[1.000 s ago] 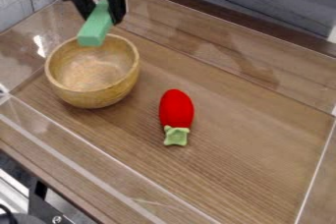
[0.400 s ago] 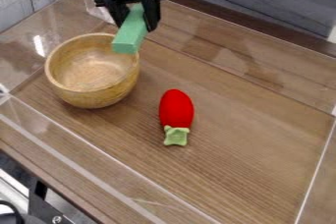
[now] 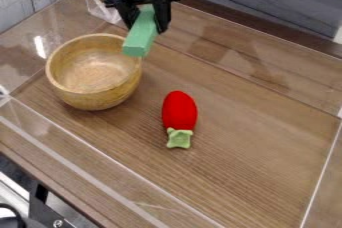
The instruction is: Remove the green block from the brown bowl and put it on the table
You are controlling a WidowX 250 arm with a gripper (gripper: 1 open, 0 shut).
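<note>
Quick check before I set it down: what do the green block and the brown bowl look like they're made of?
Green block: probably painted wood or plastic; flat, even mint colour with a matte look and no visible grain. Brown bowl: looks like wood; light brown, thick walls, speckled paler inside, dull finish.

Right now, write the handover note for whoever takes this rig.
Gripper: jaws shut on the green block, which hangs tilted in the air.
Block: out of the brown bowl, above the bowl's far right rim.
Bowl: empty, on the table.
Red toy vegetable: lies to the right of the bowl, untouched.
Done: block lifted out.
Left: set it on bare table and release.
</note>
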